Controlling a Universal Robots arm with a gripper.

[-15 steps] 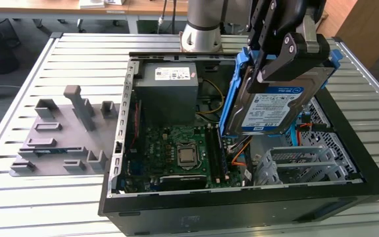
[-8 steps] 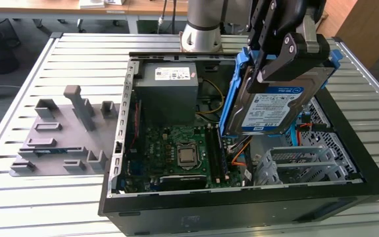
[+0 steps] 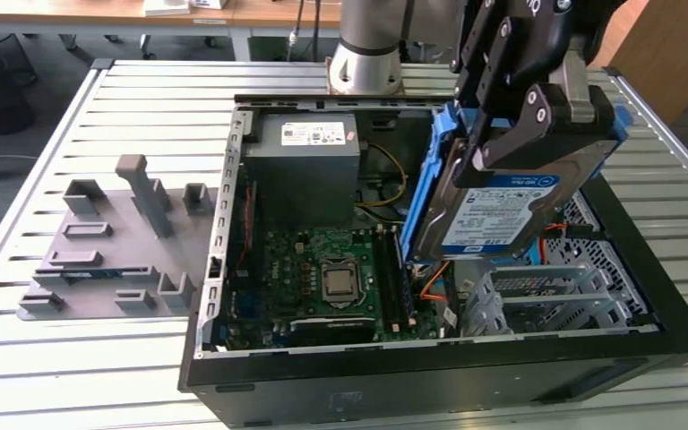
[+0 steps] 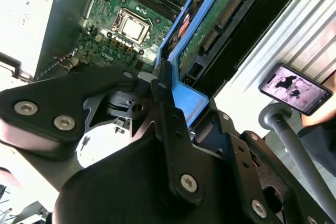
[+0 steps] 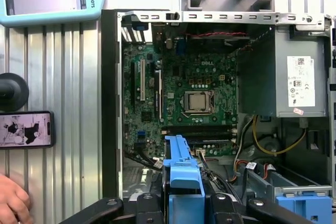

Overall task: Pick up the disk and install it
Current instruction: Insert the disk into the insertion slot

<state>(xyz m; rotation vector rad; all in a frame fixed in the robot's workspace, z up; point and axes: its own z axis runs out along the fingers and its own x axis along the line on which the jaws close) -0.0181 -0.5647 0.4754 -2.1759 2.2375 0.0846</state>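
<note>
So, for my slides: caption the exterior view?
Gripper holds the disk tilted over the open computer case on the slatted table.

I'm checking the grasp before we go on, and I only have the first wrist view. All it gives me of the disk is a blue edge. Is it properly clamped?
Observer: Yes. In the exterior view the hand is shut on the disk, gripping it near its upper end.
Operator: How does it hang?
Observer: Steeply tilted, with the label facing outward. Its lower end is still in the air above the open computer case.
Operator: And its other face?
Observer: The second wrist view shows the disk's green circuit board and its dark connector, both uncovered.
</note>
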